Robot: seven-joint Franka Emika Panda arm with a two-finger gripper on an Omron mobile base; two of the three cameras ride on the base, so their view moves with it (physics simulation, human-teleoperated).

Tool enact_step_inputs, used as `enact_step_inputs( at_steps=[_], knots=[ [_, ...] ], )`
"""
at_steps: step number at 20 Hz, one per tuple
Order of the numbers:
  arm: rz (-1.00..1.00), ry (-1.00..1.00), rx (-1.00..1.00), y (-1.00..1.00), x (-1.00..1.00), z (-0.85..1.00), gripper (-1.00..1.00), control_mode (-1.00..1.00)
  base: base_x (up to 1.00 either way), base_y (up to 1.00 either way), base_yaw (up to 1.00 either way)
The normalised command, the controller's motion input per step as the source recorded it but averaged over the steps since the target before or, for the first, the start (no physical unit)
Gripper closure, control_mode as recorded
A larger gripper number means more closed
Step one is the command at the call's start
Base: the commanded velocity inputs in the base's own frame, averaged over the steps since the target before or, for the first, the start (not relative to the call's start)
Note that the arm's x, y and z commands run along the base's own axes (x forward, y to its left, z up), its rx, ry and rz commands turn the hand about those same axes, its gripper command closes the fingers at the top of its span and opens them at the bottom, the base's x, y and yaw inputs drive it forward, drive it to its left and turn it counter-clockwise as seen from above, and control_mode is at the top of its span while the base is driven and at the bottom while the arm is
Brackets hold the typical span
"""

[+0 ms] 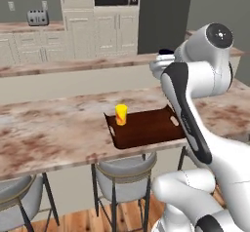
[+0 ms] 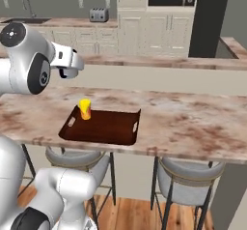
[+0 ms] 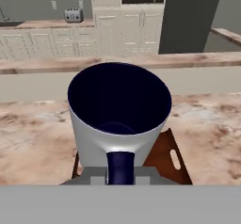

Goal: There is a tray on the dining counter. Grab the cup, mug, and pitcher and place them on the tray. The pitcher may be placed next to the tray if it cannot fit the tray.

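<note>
Item: mug (image 3: 117, 119), grey, dark inside, gripped by its handle in our gripper (image 3: 120, 177), upright above the tray (image 3: 160, 157) for set-down. Cup (image 1: 121, 114) already stands in the tray's corner on the dining counter (image 2: 193, 118).

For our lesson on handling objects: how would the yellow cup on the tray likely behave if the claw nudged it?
The cup looks tall for its narrow base, so a high nudge would probably tip it. It seems small and likely light, so it may slide on the smooth tray. The tray's raised rim might stop it.
</note>
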Motion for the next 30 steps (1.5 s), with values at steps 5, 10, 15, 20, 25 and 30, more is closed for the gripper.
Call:
enact_step_inputs(
  at_steps=[5,10,15,20,25,30],
  knots=[
    [0.00,0.00,0.00,0.00,0.00,0.00,1.00,1.00,0.34,0.00,0.03],
    [0.00,0.00,0.00,0.00,0.00,0.00,1.00,1.00,0.13,0.00,0.00],
    [0.00,0.00,0.00,0.00,0.00,0.00,1.00,1.00,0.22,0.00,0.00],
    [0.00,0.00,0.00,0.00,0.00,0.00,1.00,1.00,0.40,0.00,0.00],
    [0.00,0.00,0.00,0.00,0.00,0.00,1.00,1.00,0.22,0.00,0.01],
    [0.07,0.03,0.00,0.00,0.00,-0.28,1.00,-1.00,0.03,0.00,0.02]
  ],
)
